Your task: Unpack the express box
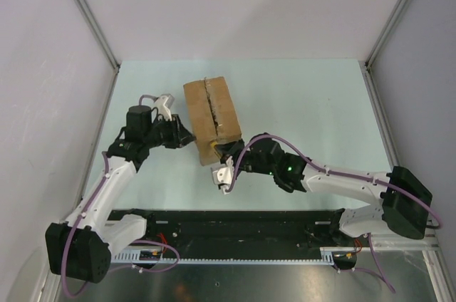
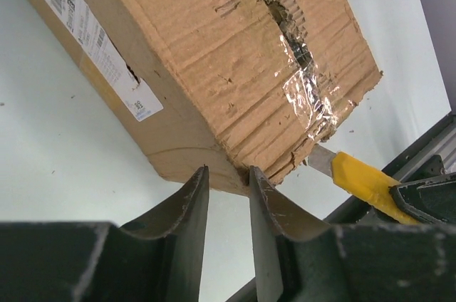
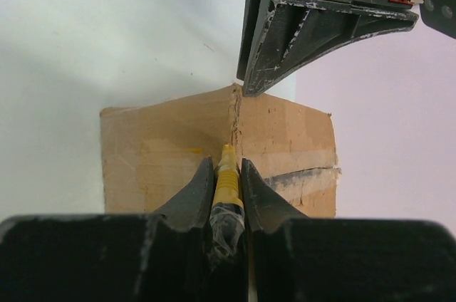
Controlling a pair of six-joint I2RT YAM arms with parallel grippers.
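The express box point(image 1: 211, 118) is a brown carton lying on the pale table, its centre seam point(image 1: 212, 106) running away from me. Its white label point(image 2: 92, 38) and torn shiny tape point(image 2: 306, 88) show in the left wrist view. My right gripper point(image 1: 226, 152) is shut on a yellow utility knife point(image 3: 226, 174). The knife's blade point(image 2: 324, 159) meets the box's near end point(image 3: 164, 152) at the seam. My left gripper point(image 1: 185, 136) is narrowly open and empty. Its fingertips point(image 2: 199, 181) rest against the box's near left corner.
A black rail point(image 1: 235, 220) runs along the table's near edge between both arm bases. Grey walls with metal posts point(image 1: 89, 13) enclose the table on the left, back and right. My left gripper's fingers point(image 3: 285, 38) hang over the box's far edge in the right wrist view.
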